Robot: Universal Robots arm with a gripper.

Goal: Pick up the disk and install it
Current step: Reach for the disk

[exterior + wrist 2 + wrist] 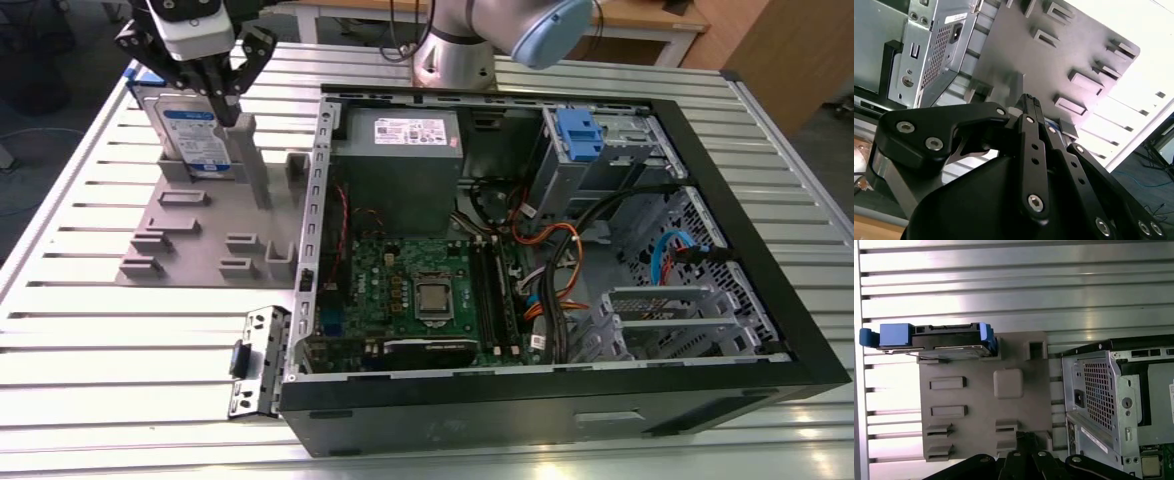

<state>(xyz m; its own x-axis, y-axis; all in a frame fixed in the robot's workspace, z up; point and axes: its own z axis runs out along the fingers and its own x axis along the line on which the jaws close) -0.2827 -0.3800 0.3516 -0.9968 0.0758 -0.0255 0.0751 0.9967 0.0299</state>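
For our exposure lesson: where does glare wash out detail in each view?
Exterior view: bright patches on the table; second wrist view: table beyond the grey holder blown white; first wrist view: bright bands across its slats.

- This was a robotics lab or test workshop: a robot arm (pixel 461 50) rose from the worktop (pixel 120 340) just behind an open computer case (pixel 781 330), and its black pincer (pixel 227 100) hung off the case's side on the exterior view's left.
- The worktop was made of slatted aluminium profile.
- The case lay with its motherboard (pixel 414 290) bare.
- A grey fixture plate (pixel 187 235) with moulded slots lay just beside the case.
- Wooden desks (pixel 641 15) stood behind the case.
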